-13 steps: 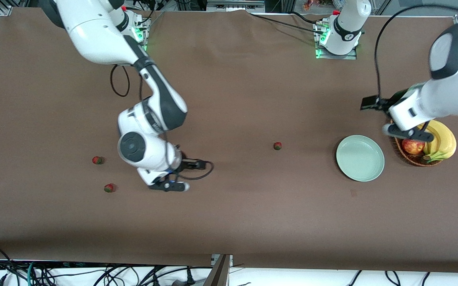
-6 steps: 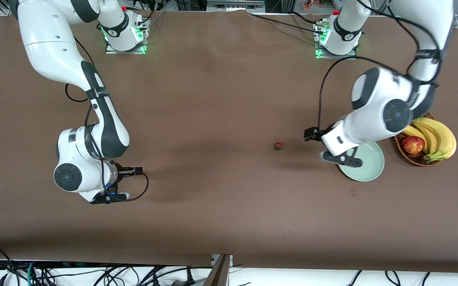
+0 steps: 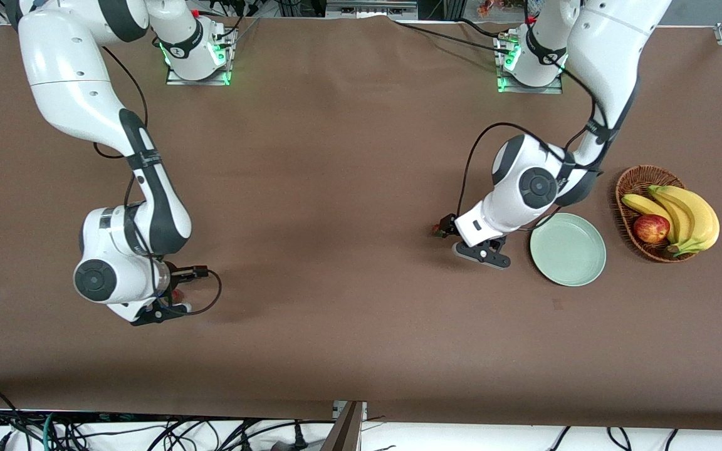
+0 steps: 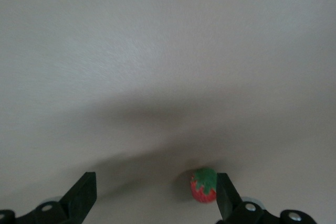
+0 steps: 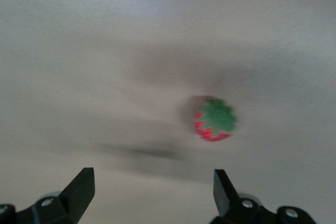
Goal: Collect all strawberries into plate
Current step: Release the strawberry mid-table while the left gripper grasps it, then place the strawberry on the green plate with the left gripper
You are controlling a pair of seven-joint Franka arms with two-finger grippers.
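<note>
Since the earlier frames both arms have swung across the table: the right arm has carried its claw away from the middle toward its own end, and the left arm has come off the basket [image 3: 667,216], past the plate [image 3: 568,249], toward the middle. That is putting each claw over a strawberry, so two pickups look ready to begin; none of the fruit is in the plate yet.

Going from the front view's left: the right gripper [image 3: 159,311] is hanging low over the table at the right arm's end, its fingers [image 5: 79,190] spread wide apart and holding nothing. In its wrist view one strawberry [image 5: 214,119] is lying on the bare cloth ahead of the fingertips, not yet between them. The arm is covering that spot in the front view, and a third berry is not showing anywhere.

The left gripper [image 3: 481,252] is hovering just beside the plate, on the side toward the middle of the table, fingers [image 4: 83,195] also fully apart and empty. Its strawberry [image 4: 203,184] is sitting close against the inside of one finger, so I judge a small sideways correction is needed before closing. The apple [image 3: 651,228] and bananas [image 3: 680,215] are resting in the basket.
</note>
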